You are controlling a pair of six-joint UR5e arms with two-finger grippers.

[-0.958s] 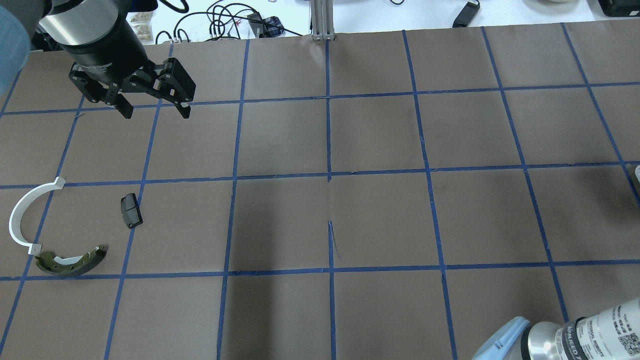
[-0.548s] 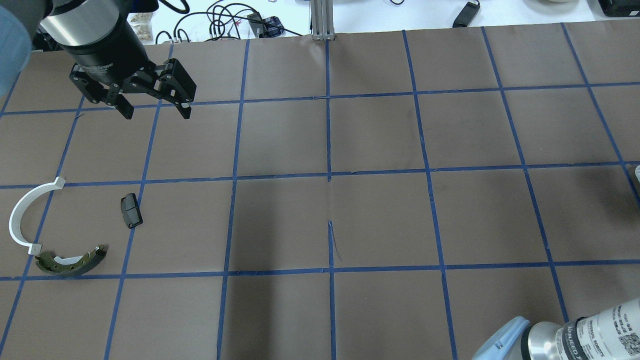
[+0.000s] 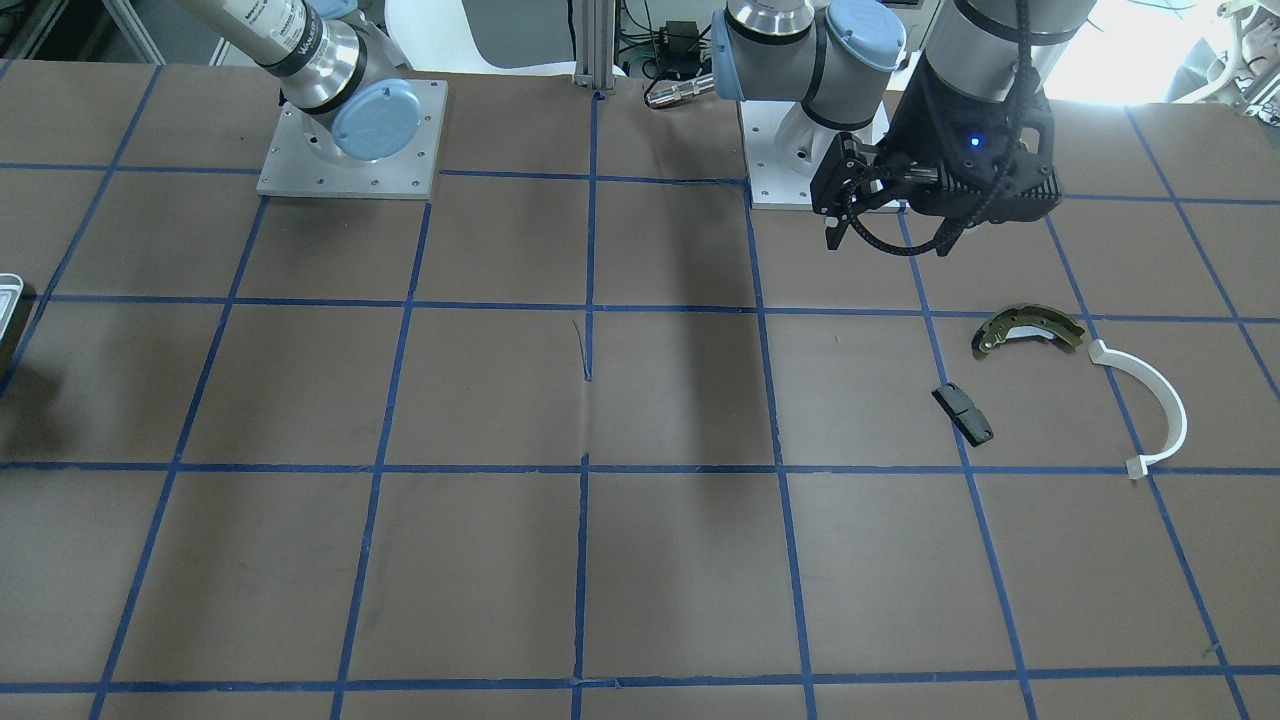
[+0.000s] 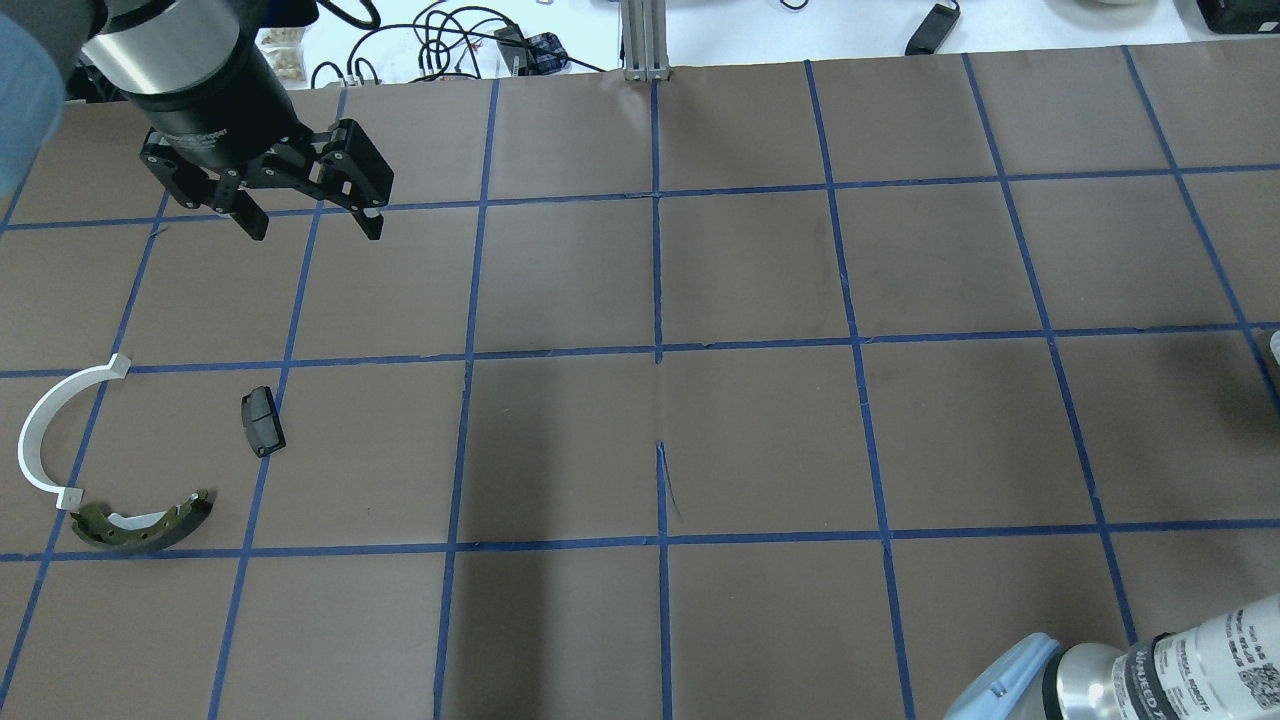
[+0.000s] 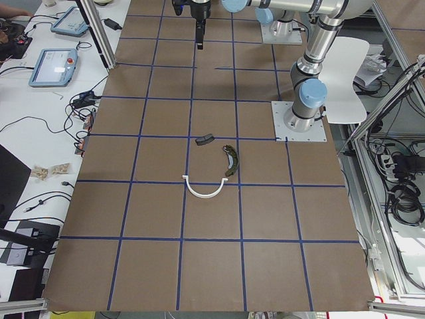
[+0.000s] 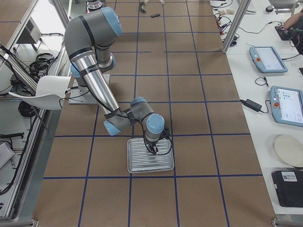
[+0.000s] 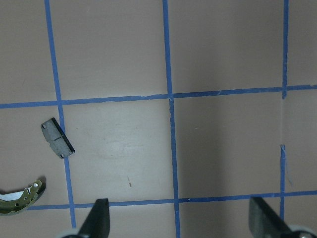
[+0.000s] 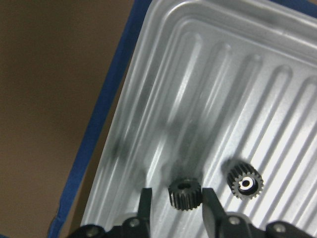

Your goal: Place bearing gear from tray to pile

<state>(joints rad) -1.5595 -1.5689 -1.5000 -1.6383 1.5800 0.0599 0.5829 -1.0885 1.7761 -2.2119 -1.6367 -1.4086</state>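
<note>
In the right wrist view two small black bearing gears lie in the ribbed silver tray (image 8: pixel 148 64). My right gripper (image 8: pixel 176 204) is closing, low over the tray, with its fingers on either side of one gear (image 8: pixel 184 193). The right finger is at the gear and the left stands a little apart. The other gear (image 8: pixel 245 184) lies just to the right. The pile is the olive brake shoe (image 4: pixel 145 525), the white half-ring (image 4: pixel 40 430) and the black pad (image 4: pixel 262 421). My left gripper (image 4: pixel 308 222) is open and empty, hovering beyond the pile.
The tray (image 6: pixel 137 169) sits near the right arm's base, and only a sliver of it (image 3: pixel 8 300) shows in the front view. The brown mat carries a blue tape grid. Cables and tablets lie on the white bench past the far edge.
</note>
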